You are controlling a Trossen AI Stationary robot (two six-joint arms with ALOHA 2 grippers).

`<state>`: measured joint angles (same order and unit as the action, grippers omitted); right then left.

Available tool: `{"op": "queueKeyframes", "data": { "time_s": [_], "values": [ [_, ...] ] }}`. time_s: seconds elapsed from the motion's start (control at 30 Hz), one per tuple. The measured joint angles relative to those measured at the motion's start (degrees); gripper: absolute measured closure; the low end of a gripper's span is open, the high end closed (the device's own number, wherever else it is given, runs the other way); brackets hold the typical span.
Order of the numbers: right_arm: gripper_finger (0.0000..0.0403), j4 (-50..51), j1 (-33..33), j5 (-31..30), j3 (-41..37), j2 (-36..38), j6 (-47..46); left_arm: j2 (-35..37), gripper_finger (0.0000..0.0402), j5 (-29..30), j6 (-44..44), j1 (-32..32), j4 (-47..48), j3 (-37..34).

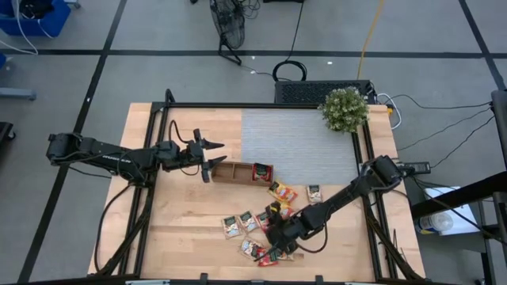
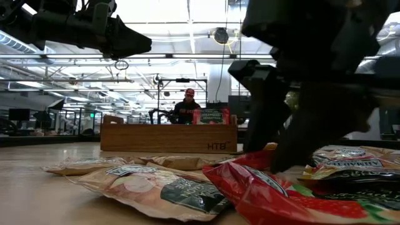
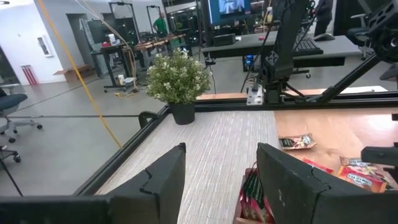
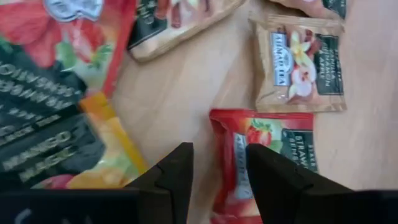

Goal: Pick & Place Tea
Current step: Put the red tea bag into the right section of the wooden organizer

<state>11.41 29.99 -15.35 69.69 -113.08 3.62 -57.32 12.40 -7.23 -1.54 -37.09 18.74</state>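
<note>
Tea sachets (image 1: 253, 233) scattered flat on the near-centre of the bench (image 1: 182, 229), loosely bunched, some overlapping; several red sachets (image 1: 261, 172) standing upright in the right end compartment of the wooden tray (image 1: 231, 172). Tray long axis left to right, its right part over the near left corner of the grey mat (image 1: 297, 146).

Open bench to the left of the sachets and at the near left; black frame rails along both sides; potted plant (image 1: 344, 109) at the far right corner.

Right gripper (image 4: 217, 165) low over the sachet pile, fingers parted, straddling the edge of a red strawberry sachet (image 4: 264, 155) without clamping it. Several sachets hidden beneath the right arm. Sachet labels facing up, turned in mixed directions.

Left gripper (image 1: 212, 156) raised at the tray's left end, fingers open, nothing between them.

In the low view, near sachets cropped at the picture edge.
</note>
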Motion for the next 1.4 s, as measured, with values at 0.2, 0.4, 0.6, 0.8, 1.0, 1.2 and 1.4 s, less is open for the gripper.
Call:
{"op": "queueKeyframes", "data": {
  "time_s": [0.2, 0.4, 0.6, 0.8, 1.0, 1.2, 1.4],
  "values": [
    [0.0336, 0.7, -1.1, 0.2, 0.0, 0.0, 0.0, 0.0, 0.0201, 0.0, 0.0, 0.0, 0.0, 0.0],
    [0.0394, 0.5, -0.3, -7.4, -0.2, 0.3, 0.1, 0.0, 0.0201, 0.0, 0.0, 0.0, 0.0, 0.0],
    [0.0399, 1.5, 4.1, -28.6, -0.1, 6.2, 1.7, 0.0, 0.0201, 0.0, 0.0, 0.0, 0.0, 0.0],
    [0.0401, 1.1, 0.8, -39.8, -0.1, 8.0, 4.0, 0.0, 0.0201, 0.0, 0.0, 0.0, 0.0, 0.0],
    [0.0402, -7.3, -6.9, -38.4, -4.4, 7.9, 7.7, 0.0, 0.0201, 0.0, 0.0, 0.0, 0.0, 0.0],
    [0.0402, -17.5, -12.6, -32.0, -11.0, 7.9, 8.7, 0.0, 0.0201, 0.0, 0.0, 0.0, 0.0, 0.0],
    [0.0391, -24.2, -14.7, -29.3, -15.0, 7.9, 9.8, 0.0, 0.0201, 0.0, 0.0, 0.0, 0.0, 0.0]
  ]
}}
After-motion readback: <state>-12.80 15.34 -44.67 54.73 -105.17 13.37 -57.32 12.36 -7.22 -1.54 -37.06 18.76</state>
